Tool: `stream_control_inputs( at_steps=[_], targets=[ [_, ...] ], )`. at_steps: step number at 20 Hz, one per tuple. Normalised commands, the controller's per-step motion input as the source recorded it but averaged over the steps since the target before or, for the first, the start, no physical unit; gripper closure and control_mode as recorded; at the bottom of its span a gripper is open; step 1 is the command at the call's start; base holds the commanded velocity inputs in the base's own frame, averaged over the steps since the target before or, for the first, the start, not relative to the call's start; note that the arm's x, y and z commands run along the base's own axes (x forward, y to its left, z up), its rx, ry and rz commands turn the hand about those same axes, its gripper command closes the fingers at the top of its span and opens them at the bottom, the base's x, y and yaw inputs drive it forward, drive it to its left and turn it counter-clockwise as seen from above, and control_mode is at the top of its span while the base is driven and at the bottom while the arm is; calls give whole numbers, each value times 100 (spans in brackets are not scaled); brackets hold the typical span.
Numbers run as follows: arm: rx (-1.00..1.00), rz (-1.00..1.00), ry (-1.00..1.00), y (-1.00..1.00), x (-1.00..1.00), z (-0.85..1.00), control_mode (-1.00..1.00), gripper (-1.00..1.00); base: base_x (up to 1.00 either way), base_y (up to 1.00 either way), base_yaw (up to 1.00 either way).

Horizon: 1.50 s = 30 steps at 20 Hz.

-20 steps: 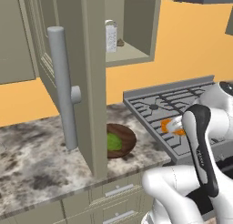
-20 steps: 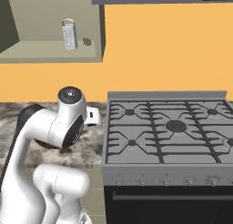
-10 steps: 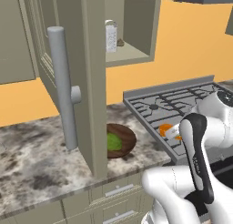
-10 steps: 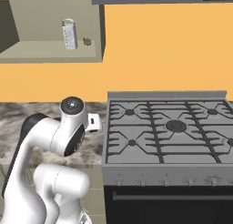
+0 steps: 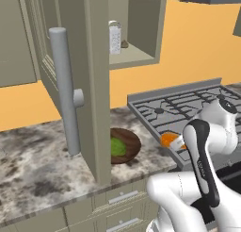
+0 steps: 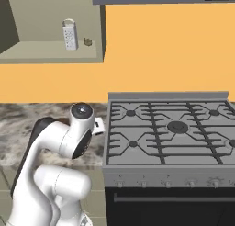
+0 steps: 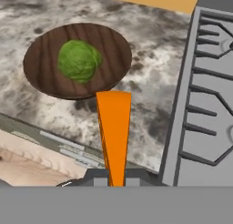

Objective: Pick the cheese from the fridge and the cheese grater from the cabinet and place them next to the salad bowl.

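Cheese: the cheese (image 7: pixel 113 132) is pinched in my end effector (image 7: pixel 114 182), held above the tabletop (image 7: pixel 150 73) between the salad bowl (image 7: pixel 45 77) and the stove (image 7: pixel 205 104).
Progress: I judge 1 of 2 items nearly delivered, not yet set down.
Remaining: the cheese grater (image 5: pixel 115 37) stands in the open cabinet (image 5: pixel 141 56).
Obstacles: the cabinet door (image 5: pixel 89 85) hangs left of the bowl.

Orange cheese (image 7: pixel 113 132) wedge clamped in the jaws, over marbled counter (image 7: pixel 150 82), beside salad bowl (image 7: pixel 45 77), stove (image 7: pixel 205 104) alongside
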Motion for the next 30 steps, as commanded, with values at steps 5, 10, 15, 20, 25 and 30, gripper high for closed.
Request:
stream_control_inputs(
  at_steps=[5,10,15,20,25,30],
  targets=[
    [0,17,-4,0,31,-39,-100,100,0,0,0],
    [0,13,-1,0,47,-33,-100,100,0,0,0],
    [-1,5,0,0,58,-28,-100,100,0,0,0],
    [0,7,0,0,46,-35,-100,100,0,0,0],
    [0,9,0,-1,35,-40,-100,100,0,0,0],
    [-9,10,-5,0,4,-47,-100,100,0,0,0]
  ],
)
